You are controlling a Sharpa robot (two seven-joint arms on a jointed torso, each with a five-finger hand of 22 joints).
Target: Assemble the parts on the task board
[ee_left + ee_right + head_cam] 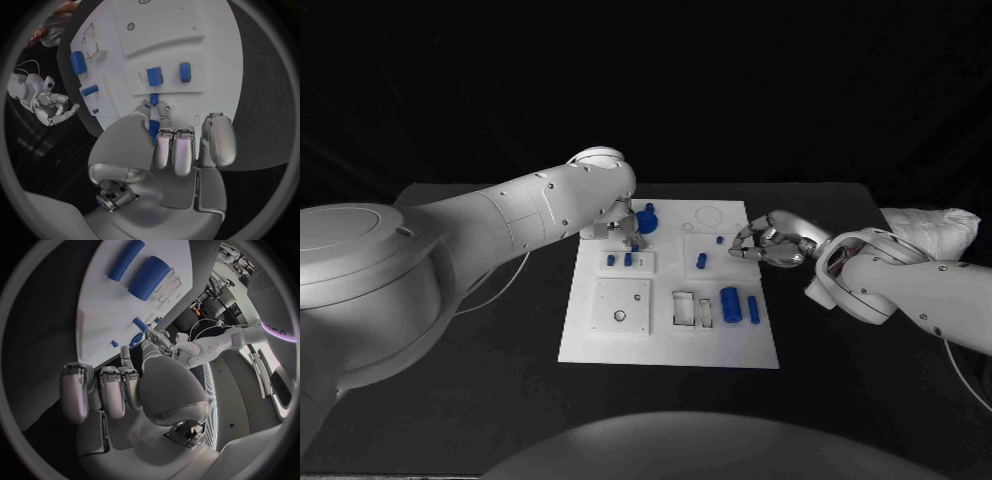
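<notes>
While the left hand (164,131) is pinching a slim blue peg (153,125) over the task board (733,350) — near its far-left block — any tilt risks jamming it. The right hand (773,240) is hovering curled, apparently holding nothing, at the board's right edge.
</notes>
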